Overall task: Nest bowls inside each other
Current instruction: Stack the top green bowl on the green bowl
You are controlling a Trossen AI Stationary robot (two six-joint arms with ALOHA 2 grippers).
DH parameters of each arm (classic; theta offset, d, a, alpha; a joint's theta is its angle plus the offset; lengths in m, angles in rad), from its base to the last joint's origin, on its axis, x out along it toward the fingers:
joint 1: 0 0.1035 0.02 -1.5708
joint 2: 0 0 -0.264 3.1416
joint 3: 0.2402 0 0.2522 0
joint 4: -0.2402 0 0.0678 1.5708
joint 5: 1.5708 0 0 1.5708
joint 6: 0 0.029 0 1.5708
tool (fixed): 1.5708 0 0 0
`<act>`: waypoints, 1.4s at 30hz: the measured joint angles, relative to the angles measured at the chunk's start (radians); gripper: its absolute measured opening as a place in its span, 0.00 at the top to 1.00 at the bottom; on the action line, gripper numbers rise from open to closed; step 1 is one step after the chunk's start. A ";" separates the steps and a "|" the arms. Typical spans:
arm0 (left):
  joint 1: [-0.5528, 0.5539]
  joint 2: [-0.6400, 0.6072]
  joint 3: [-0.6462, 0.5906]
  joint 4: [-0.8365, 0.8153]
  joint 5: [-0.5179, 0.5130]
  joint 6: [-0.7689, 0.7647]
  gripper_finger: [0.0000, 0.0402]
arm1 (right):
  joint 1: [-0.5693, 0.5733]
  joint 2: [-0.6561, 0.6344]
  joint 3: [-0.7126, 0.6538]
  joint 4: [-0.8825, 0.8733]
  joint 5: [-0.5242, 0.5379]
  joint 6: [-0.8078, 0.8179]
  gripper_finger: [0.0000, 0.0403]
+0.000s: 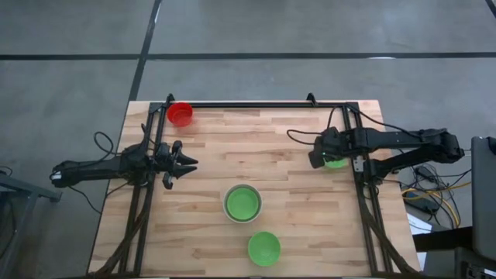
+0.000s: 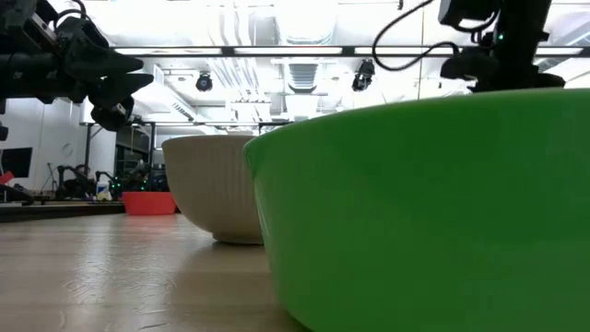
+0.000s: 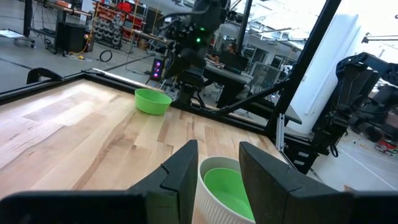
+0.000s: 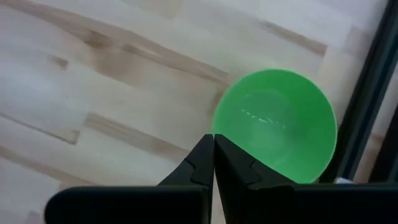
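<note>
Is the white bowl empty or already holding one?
Holding one. The high view shows a green bowl nested inside the white bowl, upright on the table; the left wrist view shows the same green inside its rim.

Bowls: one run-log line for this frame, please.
nested: green bowl in whitish bowl | loose: red bowl, front green bowl | right gripper shut over right green bowl | left gripper open, empty

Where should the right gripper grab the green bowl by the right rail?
Probably the thin rim, from above, one finger inside and one outside. The green bowl sits upright and open on the table, beside the rail, so the rim side facing the open tabletop looks safest. The right gripper is shut above it and must open first.
</note>
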 joint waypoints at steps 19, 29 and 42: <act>0.000 0.000 0.000 0.000 0.000 0.000 0.70 | -0.017 -0.016 -0.114 0.101 -0.050 -0.015 0.98; 0.000 0.000 0.000 0.000 0.000 0.000 0.70 | -0.016 -0.022 -0.110 0.102 -0.132 -0.011 0.98; 0.000 0.000 0.000 0.000 0.000 0.000 0.70 | -0.016 -0.020 -0.117 0.102 -0.125 0.013 0.98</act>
